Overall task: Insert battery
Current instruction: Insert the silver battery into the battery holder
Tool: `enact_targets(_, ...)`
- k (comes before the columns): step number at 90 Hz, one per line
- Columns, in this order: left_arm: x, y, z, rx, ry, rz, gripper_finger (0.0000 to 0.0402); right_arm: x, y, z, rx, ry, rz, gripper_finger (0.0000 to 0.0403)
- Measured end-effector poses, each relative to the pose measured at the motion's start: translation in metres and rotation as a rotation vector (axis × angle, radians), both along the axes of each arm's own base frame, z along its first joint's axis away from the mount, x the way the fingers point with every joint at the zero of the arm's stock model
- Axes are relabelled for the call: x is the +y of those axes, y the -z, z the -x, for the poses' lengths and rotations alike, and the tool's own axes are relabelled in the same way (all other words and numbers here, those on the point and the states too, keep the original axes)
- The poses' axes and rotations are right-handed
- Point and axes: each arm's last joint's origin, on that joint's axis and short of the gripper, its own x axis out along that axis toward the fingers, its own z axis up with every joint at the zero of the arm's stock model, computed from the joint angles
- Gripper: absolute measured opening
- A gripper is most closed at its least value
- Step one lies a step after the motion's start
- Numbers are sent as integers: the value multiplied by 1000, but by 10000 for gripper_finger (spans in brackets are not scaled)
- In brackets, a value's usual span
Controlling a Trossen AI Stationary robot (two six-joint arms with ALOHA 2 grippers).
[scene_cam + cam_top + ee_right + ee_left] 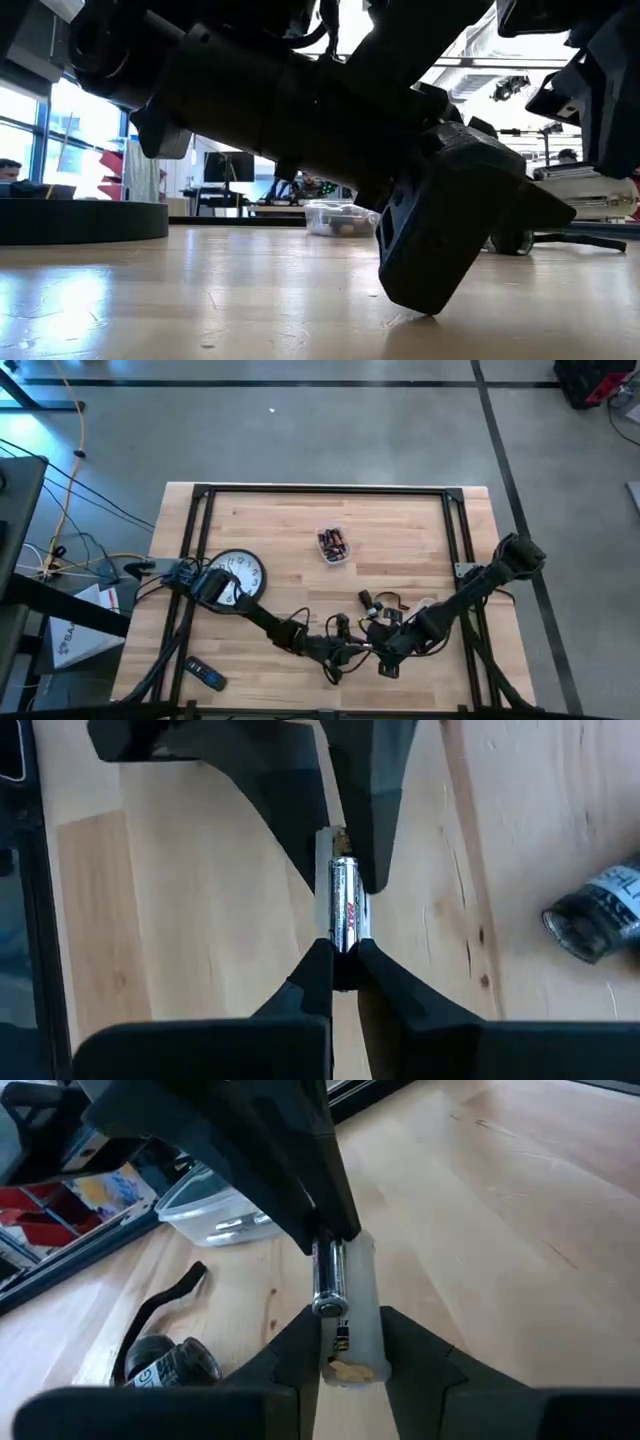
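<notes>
A silver battery (pixel 346 905) lies along a whitish translucent battery holder (pixel 362 1315) near the table's front middle. My left gripper (pixel 350 1348) is shut on the holder and my right gripper (pixel 345 970) is shut on the battery. The two grippers meet tip to tip (pixel 360 648). In the low view only the dark arm bodies show, and they hide both things. My left gripper pinches the holder's near end (pixel 358 1355) between its two fingers, which lie along its length. The holder sticks out forward beyond the fingertips. My right gripper pinches the battery's near end (pixel 346 942) between its two fingertips. It comes from the opposite side, in line with the battery. The battery's far end lies against the holder (pixel 324 860).
A clear plastic tub (pixel 333 546) of batteries stands at the table's middle. A round clock (pixel 237 573) lies on the left, under the left arm. A remote (pixel 205 675) is at the front left. A small black cylinder with a strap (pixel 165 1363) lies close by the grippers.
</notes>
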Motion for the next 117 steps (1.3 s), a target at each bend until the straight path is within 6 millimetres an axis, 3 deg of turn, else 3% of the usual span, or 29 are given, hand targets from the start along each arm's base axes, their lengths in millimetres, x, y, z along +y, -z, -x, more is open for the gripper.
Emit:
enact_targets(48,-2,-3,-5,29,-31,-2,71,-18,1,-12,117,57,-182,0)
enact_targets(84,1,-6,-8,-1,-35,25,71,-22,1,-15,112,44,-186,1)
enact_targets(117,6,-7,-11,-22,-28,28,71,-23,1,-16,75,50,-130,79)
